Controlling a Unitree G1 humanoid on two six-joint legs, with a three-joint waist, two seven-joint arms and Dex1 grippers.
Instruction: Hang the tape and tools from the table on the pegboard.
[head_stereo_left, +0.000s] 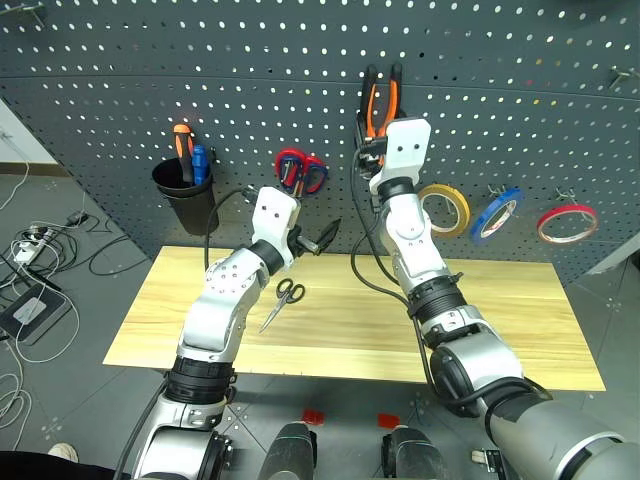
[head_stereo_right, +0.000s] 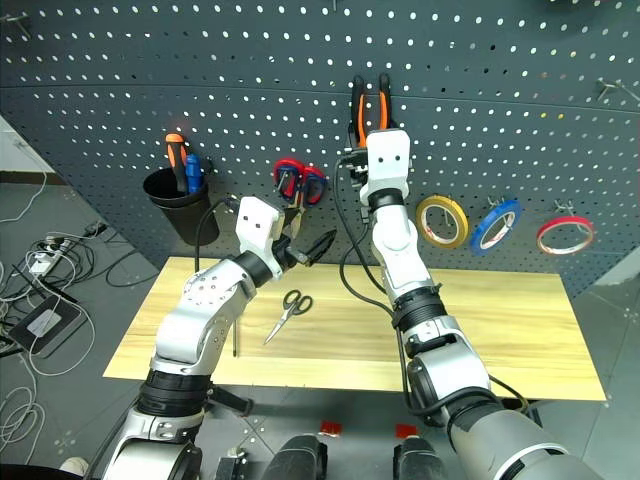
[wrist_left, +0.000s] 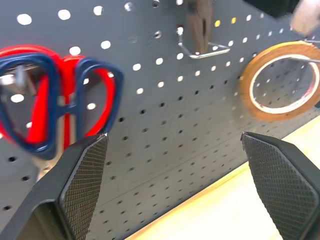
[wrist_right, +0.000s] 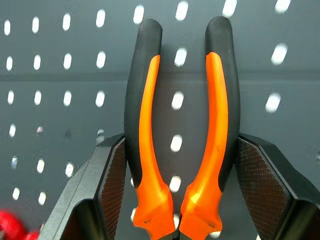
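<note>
Orange-and-black pliers (wrist_right: 150, 125) stand handles up against the dark grey pegboard (head_stereo_left: 250, 80), and my right gripper (wrist_right: 182, 165) is shut on them, pads pressing both handles. In the left wrist view their dark head (wrist_left: 197, 25) sits just above a metal hook (wrist_left: 205, 52). The blue tape (head_stereo_left: 478, 230) hangs on the pegboard to the right. Small black-handled scissors (head_stereo_left: 279, 304) lie on the wooden table (head_stereo_left: 500, 320). My left gripper (head_stereo_left: 312, 238) hovers open and empty above them, facing the board.
A black cup (head_stereo_left: 183, 195) on the pegboard holds an orange and a blue screwdriver. Larger red-handled scissors (head_stereo_left: 300, 170) hang beside it. Yellow tape (head_stereo_left: 465, 212) and red tape (head_stereo_left: 566, 208) hang either side of the blue one. Cables lie on the floor at left.
</note>
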